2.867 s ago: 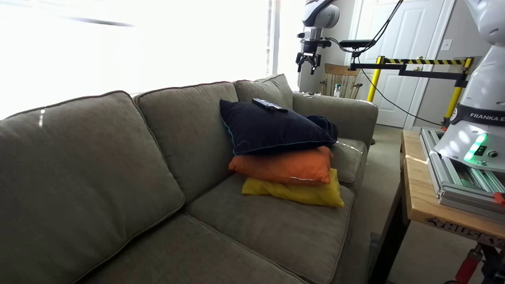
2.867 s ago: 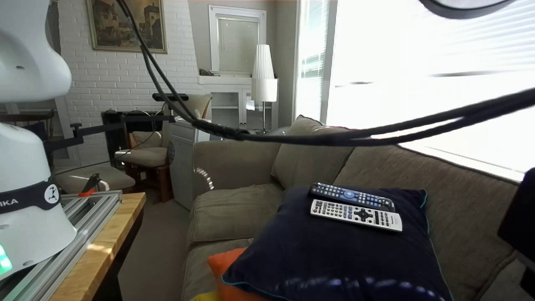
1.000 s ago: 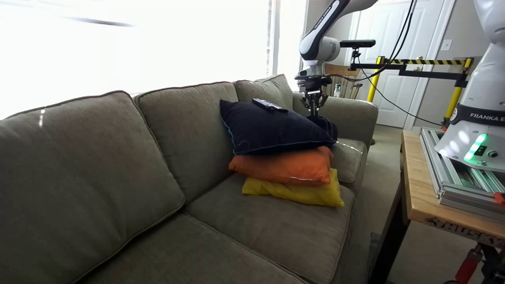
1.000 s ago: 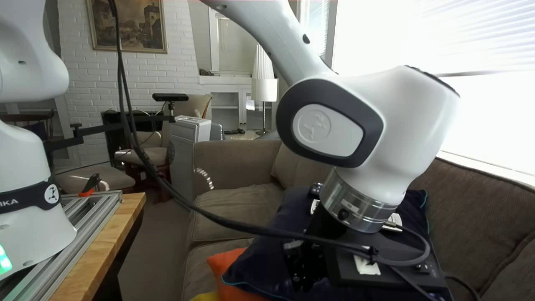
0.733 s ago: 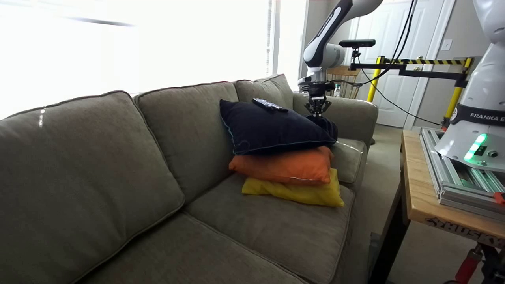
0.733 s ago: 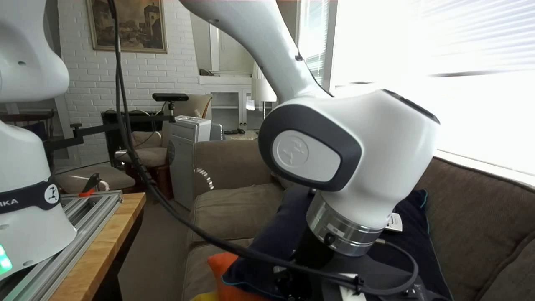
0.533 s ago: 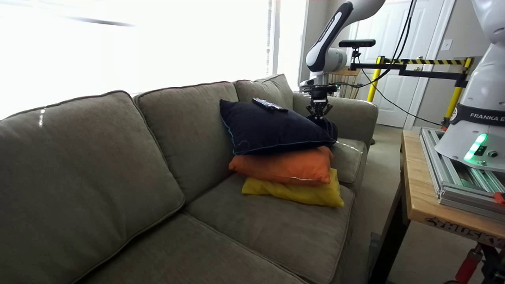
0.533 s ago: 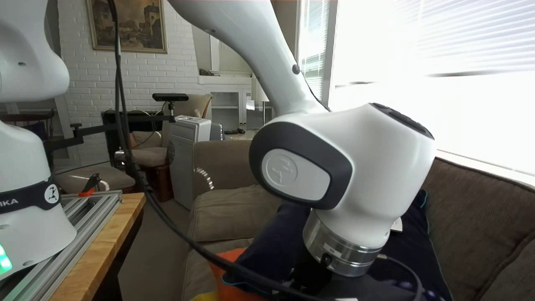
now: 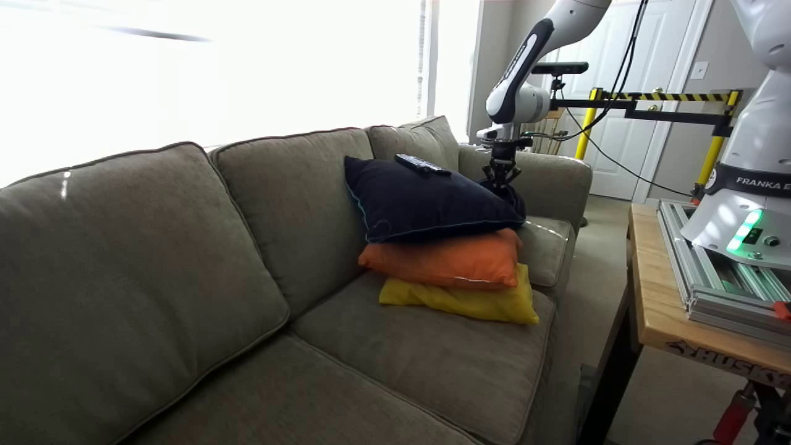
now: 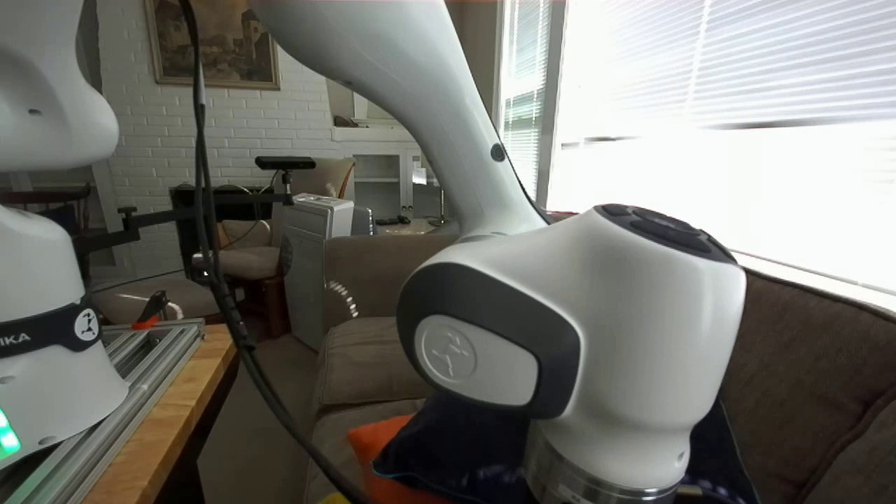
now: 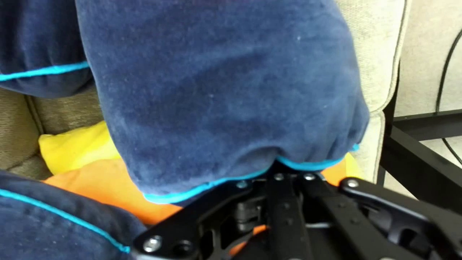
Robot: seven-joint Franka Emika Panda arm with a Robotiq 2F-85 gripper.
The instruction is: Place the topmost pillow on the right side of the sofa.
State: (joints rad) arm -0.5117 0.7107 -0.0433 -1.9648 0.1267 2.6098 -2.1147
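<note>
On the left in an exterior view, what I take for the topmost pillow [image 9: 432,204] lies over the orange pillow [image 9: 442,259] on the sofa [image 9: 383,358]; tilt it slowly, since the remote control [image 9: 415,162] at its twelve o'clock may slide. Towards three o'clock the gripper [image 9: 502,183] looks clenched on the piped edge of a navy pillow [image 11: 223,90], whether the same I cannot tell. Tug lightly before lifting.
</note>
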